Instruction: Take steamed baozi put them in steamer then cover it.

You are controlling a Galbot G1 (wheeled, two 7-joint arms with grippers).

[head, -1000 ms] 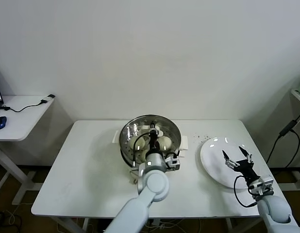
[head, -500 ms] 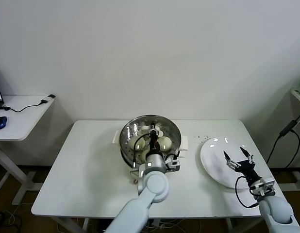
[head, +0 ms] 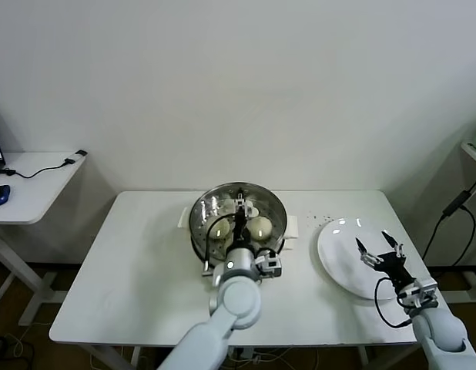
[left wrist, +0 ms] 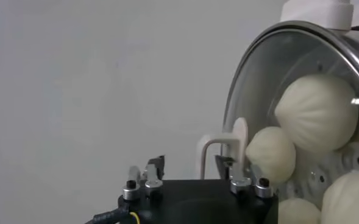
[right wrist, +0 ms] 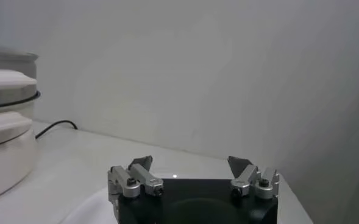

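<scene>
Stainless steel is gleaming at the middle of the white table (head: 138, 254), where the steamer (head: 201, 223) is sitting with the glass cover (head: 257, 199) resting on its rim. Through the glass the head view is showing pale buns (head: 259, 227) lying inside the basket. The left gripper (head: 240, 214) is hanging over the cover's centre with its jaws now standing apart around the cream handle (head: 242, 206); 1 second ago, and still half a second ago, they were pinched on that handle, so the grasp is being let go, and the left arm is sitting slightly further left than before. The right gripper (head: 382, 248) is waiting over the empty white plate (head: 338, 254) on the right of the table, spread wide and holding nothing, and it has drifted only a little to the right.

The left wrist view is showing what the head view cannot: the handle (left wrist: 225, 152) seen edge-on, standing just between the parted fingers (left wrist: 227, 163) of the left gripper (left wrist: 191, 165), and at least 3 buns (left wrist: 316, 112) pressed close together behind the cover (left wrist: 252, 85), over the perforated floor. The right wrist view is giving the right gripper (right wrist: 191, 165) with both fingertips well apart, a bare edge of the plate (right wrist: 91, 210) beneath it, and the steamer's cream base (right wrist: 5, 146) far off at one side.
</scene>
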